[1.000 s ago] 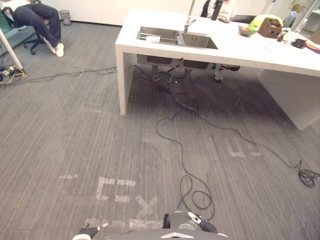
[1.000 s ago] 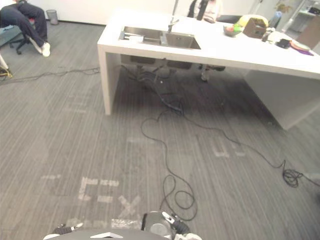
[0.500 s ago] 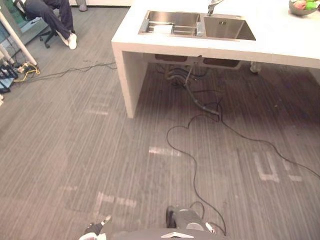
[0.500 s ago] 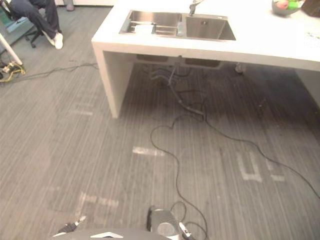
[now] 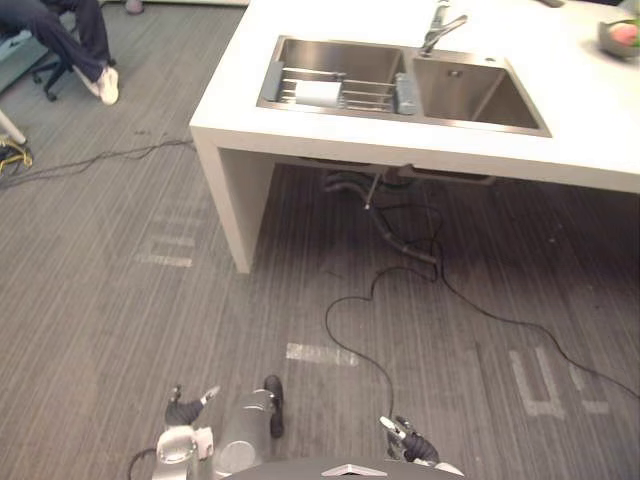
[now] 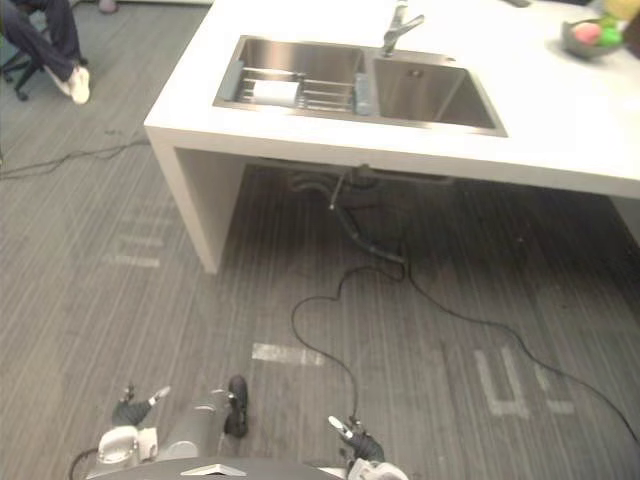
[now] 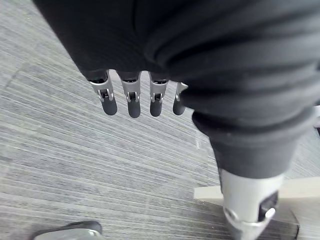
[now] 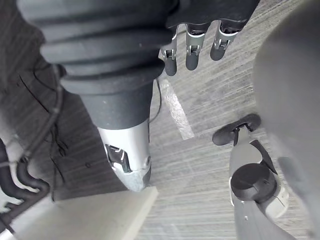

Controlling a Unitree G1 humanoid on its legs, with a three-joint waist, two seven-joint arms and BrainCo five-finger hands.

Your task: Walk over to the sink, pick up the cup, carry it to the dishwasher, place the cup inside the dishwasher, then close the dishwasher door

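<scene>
Left hand (image 7: 130, 95): fingers straight and loosely apart, pointing down, holding nothing. Seen in the left wrist view above bare grey carpet; in the eye views it sits low at the robot's left side.

Right hand (image 8: 193, 49): fingers likewise straight and relaxed, empty. It hangs over the floor (image 5: 110, 300) at the robot's right side, near a pale strip of tape (image 5: 321, 353).

Floor: grey ribbed carpet. It carries several pale tape marks, one strip ahead of the hands and others further right and left.

Worktop (image 5: 330, 130): white, thick-edged, standing on a broad white side panel. It lies ahead of both hands and well apart from them.

Sink (image 5: 505, 100): steel, two basins set into the worktop side by side.
- Left basin: holds a wire rack (image 5: 360, 97).
- Right basin: plain steel walls show, nothing seen on them.

Cup (image 5: 320, 94): a small white item lying on the wire rack in the left basin. It is too small to tell its shape further. Neither hand is near it.

Tap (image 5: 440, 27): silver, behind the divide between the basins, spout towards the right basin.

Bowl (image 6: 590, 36): grey, at the far right of the worktop, with pink and green fruit inside.

Person (image 5: 60, 35): seated at the far left on a wheeled chair. Dark trousers and a white shoe show.
</scene>
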